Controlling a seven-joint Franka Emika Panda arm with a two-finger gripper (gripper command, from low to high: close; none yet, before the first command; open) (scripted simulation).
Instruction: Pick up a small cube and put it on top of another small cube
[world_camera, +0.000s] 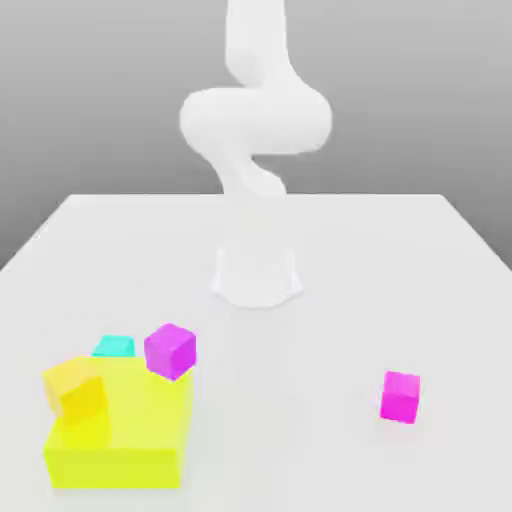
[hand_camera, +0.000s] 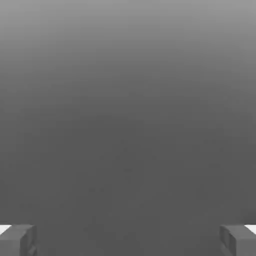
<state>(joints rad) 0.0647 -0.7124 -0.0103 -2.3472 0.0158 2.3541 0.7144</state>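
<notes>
Evidently nothing is grasped yet: in the exterior view the small matte hot-pink cube (world_camera: 400, 396) sits alone on the white tabletop (world_camera: 330, 330), well apart from the violet-purple cube (world_camera: 170, 351) on the big yellow block (world_camera: 125, 430); room abounds. Hand view: pincer (hand_camera: 128, 240) fingers wide apart, empty; descending over the pink cube comes next.

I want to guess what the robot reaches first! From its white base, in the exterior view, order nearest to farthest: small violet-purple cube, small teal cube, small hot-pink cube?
1. Small violet-purple cube, just left of the white base in the exterior view.
2. Small teal cube, further to that view's left.
3. Small matte hot-pink cube, alone at that view's right, nearer the front.
</notes>
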